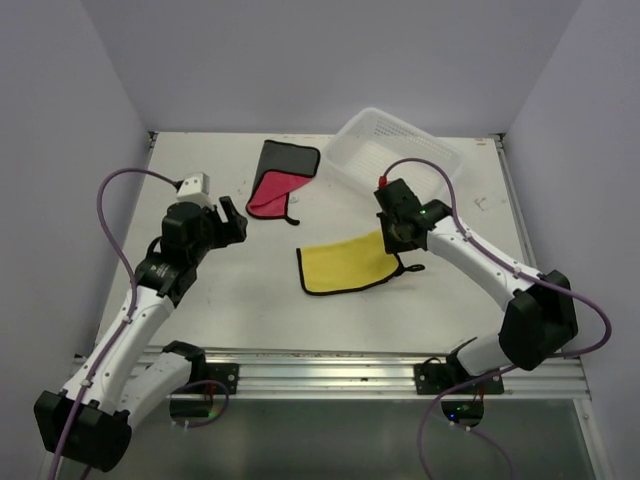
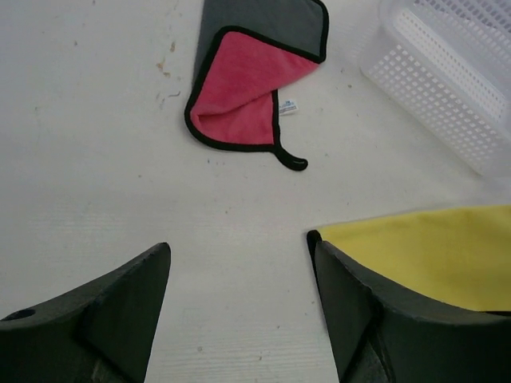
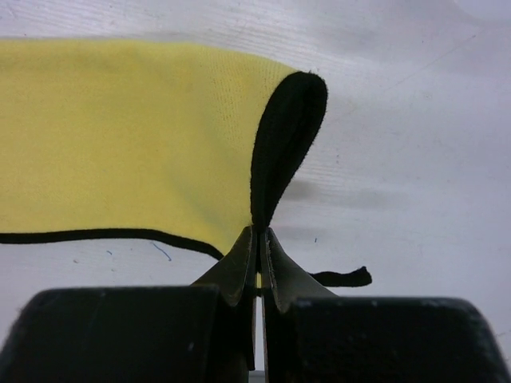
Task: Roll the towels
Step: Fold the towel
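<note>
We are clamping right jaws on the yellow towel (image 3: 120, 136) corner beside the basket (image 1: 420, 133), left jaws released, aiming to curl evenly

Left arm (image 1: 140, 310) reaching forward, left gripper (image 1: 236, 222) with jaws spread wide, right arm (image 1: 480, 262) stretched inward, right gripper (image 1: 393, 238) jaws pinched tight on yellow towel (image 1: 345, 265) corner

Yellow towel (image 1: 345, 265), black-hemmed, lies flat at the centre of the surface (image 1: 230, 300); its right corner is pinched upright in the right gripper (image 3: 257, 233); the pink-and-grey towel (image 1: 283, 176) lies farther back, partly folded, pink face over grey, hanging loop trailing.
</note>
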